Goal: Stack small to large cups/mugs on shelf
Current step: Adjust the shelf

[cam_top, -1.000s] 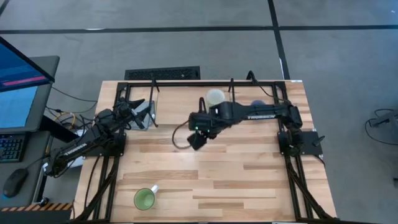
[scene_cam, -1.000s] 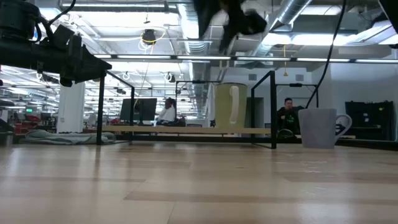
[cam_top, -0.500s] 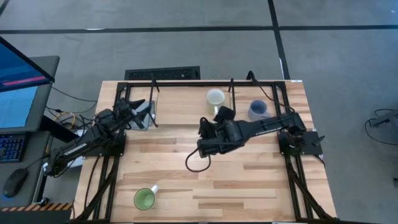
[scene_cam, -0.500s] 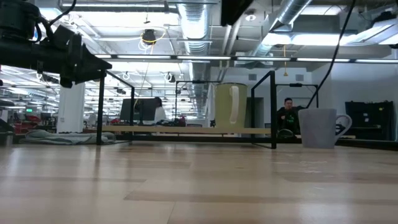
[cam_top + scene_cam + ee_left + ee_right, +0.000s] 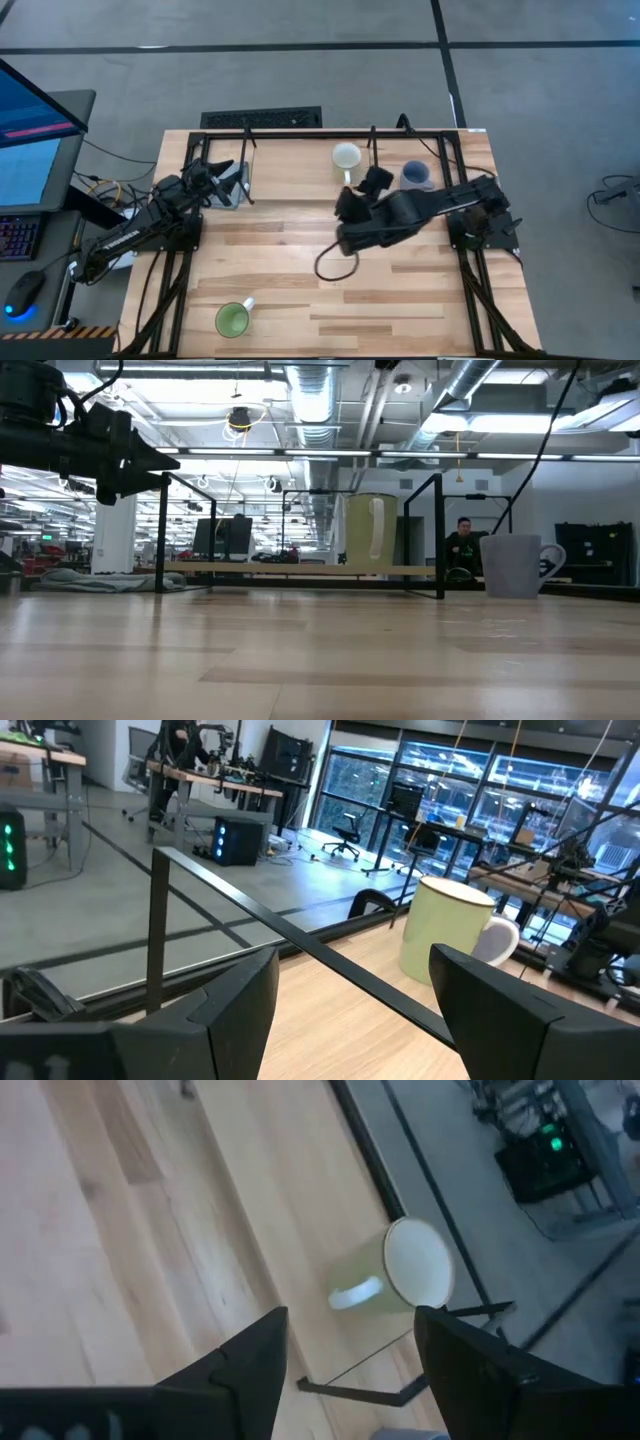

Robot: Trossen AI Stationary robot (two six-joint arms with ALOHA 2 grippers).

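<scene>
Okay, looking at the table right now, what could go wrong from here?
1. The green mug sits near the table's front edge; a clumsy approach could push it off.
2. The right tool, open and empty, hangs close to the cream mug on the shelf; a swing could topple that mug.

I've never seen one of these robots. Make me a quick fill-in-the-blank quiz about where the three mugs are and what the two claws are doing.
1. The cream mug stands on the ____ at the table's far edge.
2. The green mug sits alone near the table's front edge, on the ____ arm's side.
3. The blue-grey mug stands on the side of the cream mug nearer the ____ arm's base.
4. The right claw is open and holds ____.

Missing words: shelf; left; right; nothing
</scene>
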